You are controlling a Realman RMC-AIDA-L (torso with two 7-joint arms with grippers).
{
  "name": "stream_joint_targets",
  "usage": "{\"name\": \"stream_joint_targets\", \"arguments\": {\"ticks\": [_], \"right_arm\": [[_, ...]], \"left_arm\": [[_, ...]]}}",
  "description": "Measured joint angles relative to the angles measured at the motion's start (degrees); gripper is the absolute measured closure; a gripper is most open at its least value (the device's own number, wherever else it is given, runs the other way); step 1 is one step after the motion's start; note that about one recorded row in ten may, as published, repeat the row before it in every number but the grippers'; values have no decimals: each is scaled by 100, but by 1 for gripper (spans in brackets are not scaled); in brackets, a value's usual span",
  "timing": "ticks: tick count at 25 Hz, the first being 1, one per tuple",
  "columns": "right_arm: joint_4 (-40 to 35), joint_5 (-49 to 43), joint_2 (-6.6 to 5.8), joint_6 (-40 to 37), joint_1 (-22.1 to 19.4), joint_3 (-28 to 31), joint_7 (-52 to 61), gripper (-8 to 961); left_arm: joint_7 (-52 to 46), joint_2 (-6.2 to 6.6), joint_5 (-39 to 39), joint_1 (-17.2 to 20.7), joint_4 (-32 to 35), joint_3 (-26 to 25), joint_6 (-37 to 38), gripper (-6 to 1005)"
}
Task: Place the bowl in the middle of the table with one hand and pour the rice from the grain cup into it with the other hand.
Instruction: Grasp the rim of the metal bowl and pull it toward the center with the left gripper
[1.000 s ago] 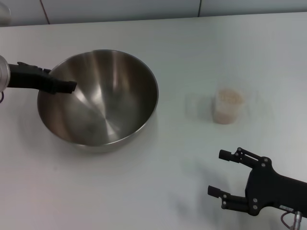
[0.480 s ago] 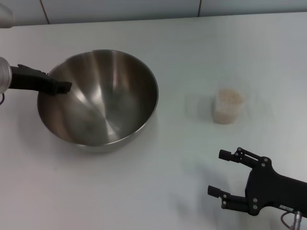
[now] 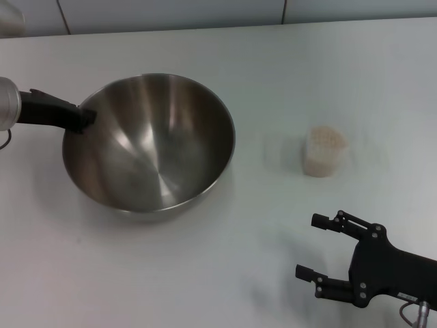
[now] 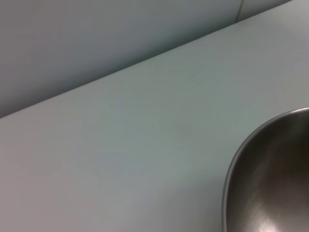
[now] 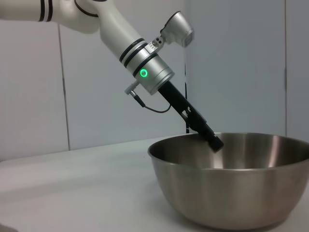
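The steel bowl [image 3: 153,147] stands left of the table's [image 3: 225,273] middle; it also shows in the left wrist view [image 4: 273,183] and the right wrist view [image 5: 231,186]. My left gripper [image 3: 85,118] reaches in from the left and is shut on the bowl's left rim, also seen in the right wrist view [image 5: 215,141]. The frosted grain cup [image 3: 322,158] stands upright to the right of the bowl, filled with pale rice [image 3: 326,139]. My right gripper [image 3: 306,246] is open and empty near the front right, in front of the cup and well short of it.
A grey wall panel [image 3: 171,12] runs along the table's far edge. Bare tabletop lies between the bowl and the cup and along the front.
The bowl has shifted a little to the right. My left gripper's tip is still at the bowl's left rim. The right arm and the cup have not moved.
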Motion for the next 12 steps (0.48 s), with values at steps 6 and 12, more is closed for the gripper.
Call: {"name": "stream_joint_targets", "arguments": {"ticks": [6, 12], "right_arm": [[7, 0, 0, 1, 14, 0, 0, 123], [11, -8, 0, 6, 17, 0, 0, 123]], "left_arm": [[9, 8, -77, -269, 230, -427, -266, 934], [570, 235, -834, -726, 998, -1187, -766, 950]]}}
